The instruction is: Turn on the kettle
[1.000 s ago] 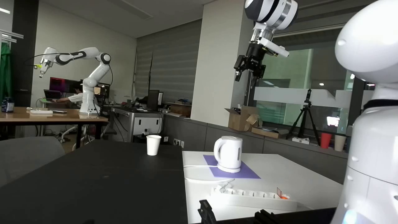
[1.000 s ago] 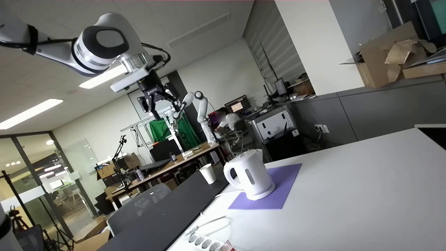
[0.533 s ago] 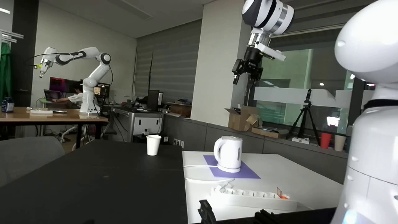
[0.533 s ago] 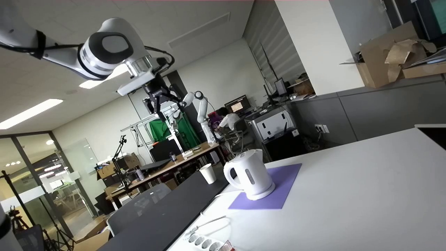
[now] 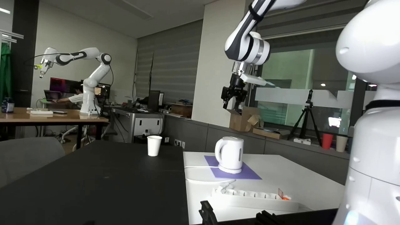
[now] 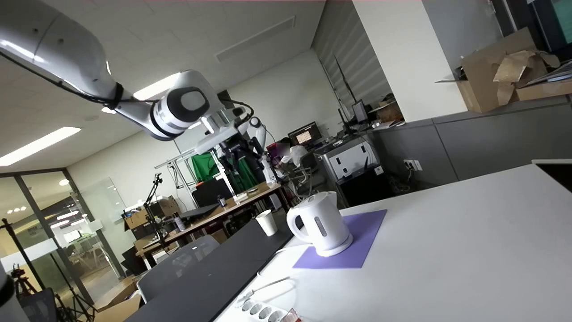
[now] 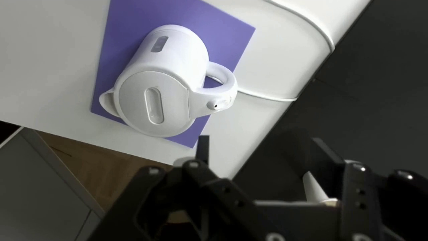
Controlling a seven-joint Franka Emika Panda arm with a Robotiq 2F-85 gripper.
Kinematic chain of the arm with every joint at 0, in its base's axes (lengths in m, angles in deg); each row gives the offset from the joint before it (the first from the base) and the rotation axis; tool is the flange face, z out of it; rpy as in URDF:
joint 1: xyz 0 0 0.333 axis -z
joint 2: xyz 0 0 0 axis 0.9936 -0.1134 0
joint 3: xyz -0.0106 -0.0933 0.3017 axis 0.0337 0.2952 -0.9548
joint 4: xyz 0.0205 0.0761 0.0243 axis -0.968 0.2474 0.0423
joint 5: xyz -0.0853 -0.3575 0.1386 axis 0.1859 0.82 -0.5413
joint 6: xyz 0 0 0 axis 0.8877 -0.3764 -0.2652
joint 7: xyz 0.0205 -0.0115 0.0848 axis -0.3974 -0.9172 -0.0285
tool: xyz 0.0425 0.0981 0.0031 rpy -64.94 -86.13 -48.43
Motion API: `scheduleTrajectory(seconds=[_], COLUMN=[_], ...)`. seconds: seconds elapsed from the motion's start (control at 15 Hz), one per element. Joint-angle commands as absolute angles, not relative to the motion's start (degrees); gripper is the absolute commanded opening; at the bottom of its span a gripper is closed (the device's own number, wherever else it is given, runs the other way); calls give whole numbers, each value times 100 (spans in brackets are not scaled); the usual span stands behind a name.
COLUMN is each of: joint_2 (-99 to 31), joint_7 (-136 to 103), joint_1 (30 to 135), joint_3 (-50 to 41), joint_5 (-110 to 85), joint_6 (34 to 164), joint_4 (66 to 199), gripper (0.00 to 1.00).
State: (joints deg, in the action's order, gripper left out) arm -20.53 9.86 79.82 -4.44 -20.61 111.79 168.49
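Note:
The white kettle (image 5: 233,153) stands upright on a purple mat, and it also shows in an exterior view (image 6: 325,226). In the wrist view the kettle (image 7: 177,57) is seen from above, with its lid shut and its loop handle (image 7: 230,78) toward the black table. A small rounded tab (image 7: 216,104) with a dark dot sits on top of the handle. My gripper (image 5: 232,108) is well above and apart from the kettle, pointing down. In the wrist view the gripper (image 7: 260,142) is open, its fingers wide apart with nothing between them.
The purple mat (image 5: 250,174) lies on the white table (image 6: 447,250). A white cord (image 5: 200,166) runs from the kettle's base. A white power strip (image 5: 256,200) lies nearer the robot base. A white paper cup (image 5: 154,146) stands on the black table (image 5: 93,187) beside it.
My arm has moved down and toward the kettle side, the gripper dropping lower in both exterior views. The gripper has begun to close. The kettle, mat and cup have not moved.

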Motion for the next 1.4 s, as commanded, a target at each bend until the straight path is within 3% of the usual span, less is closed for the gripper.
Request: scheduleTrajectory(seconds=[0.0,0.4,1.33], joint_2=[-2910,-3596,-3662], joint_7=[860,610,739], joint_1=[8171,8291,8513], joint_3=[-640,-700,-870], joint_5=[-1715,-1241,-1342], joint_6=[11232,11115,11256], joint_4=[16173,15774,15925], gripper=[45,3,1])
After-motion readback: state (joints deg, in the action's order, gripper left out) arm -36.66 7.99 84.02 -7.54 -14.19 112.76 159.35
